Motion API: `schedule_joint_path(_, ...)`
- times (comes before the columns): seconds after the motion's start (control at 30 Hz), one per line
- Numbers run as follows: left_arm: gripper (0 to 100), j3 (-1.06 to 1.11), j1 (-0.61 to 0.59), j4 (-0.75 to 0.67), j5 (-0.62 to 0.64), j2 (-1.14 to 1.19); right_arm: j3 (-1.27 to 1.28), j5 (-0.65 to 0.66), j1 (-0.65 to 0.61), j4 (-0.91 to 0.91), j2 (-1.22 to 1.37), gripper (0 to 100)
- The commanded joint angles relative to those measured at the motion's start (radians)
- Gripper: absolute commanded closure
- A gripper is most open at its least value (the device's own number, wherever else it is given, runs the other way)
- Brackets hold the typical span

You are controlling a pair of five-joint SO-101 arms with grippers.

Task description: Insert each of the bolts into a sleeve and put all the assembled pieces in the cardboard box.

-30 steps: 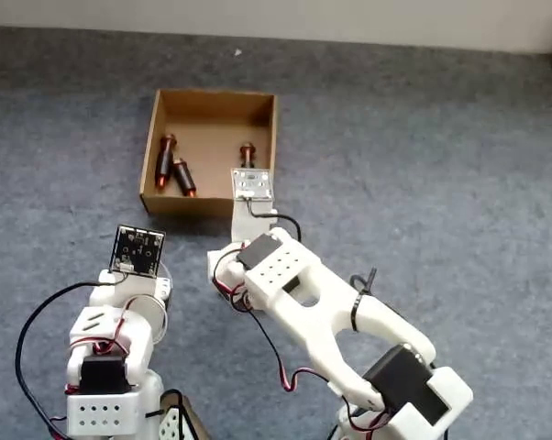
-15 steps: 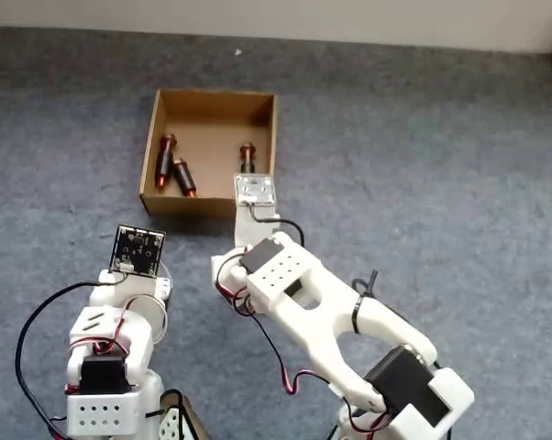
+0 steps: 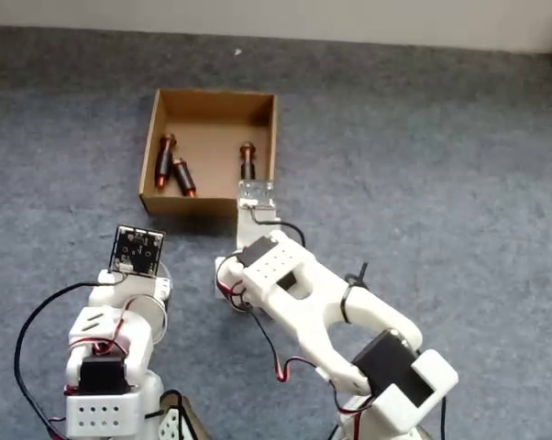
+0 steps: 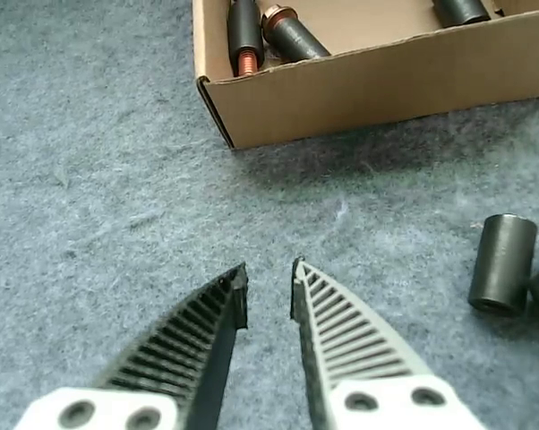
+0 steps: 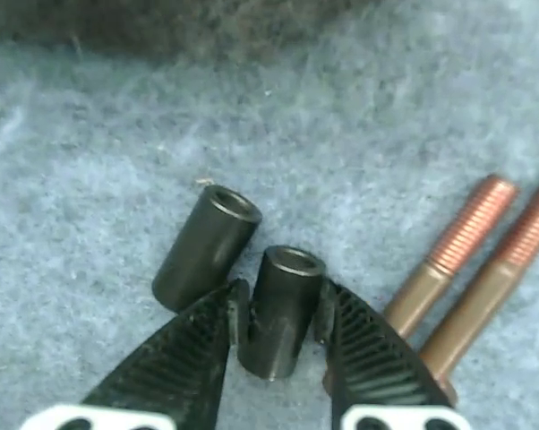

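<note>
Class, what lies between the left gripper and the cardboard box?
Bare grey carpet lies between the left gripper and the cardboard box, as the left wrist view shows; a loose sleeve lies off to one side.

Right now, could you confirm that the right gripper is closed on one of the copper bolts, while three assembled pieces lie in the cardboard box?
Not quite. The right wrist view shows the right gripper still part open around a black sleeve, not a bolt; the two copper bolts lie loose beside it. Three assembled pieces do lie in the cardboard box.
</note>
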Motion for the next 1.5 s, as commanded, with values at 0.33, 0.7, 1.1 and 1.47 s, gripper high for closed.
schedule_joint_path(0.33,90,0.016,-0.008,-0.015,-0.009,-0.007,-0.004,0.146,0.01,0.061,-0.285,99.5)
schedule_joint_path(0.7,90,0.019,-0.008,-0.015,-0.009,-0.007,0.096,0.192,0.245,0.236,-0.757,99.5)
schedule_joint_path(1.1,90,0.019,-0.005,-0.015,-0.009,-0.007,0.42,0.261,0.503,0.166,-0.98,99.5)
schedule_joint_path(1.47,90,0.001,0.03,-0.02,-0.146,-0.007,0.728,0.187,0.705,-0.251,-0.987,99.5)
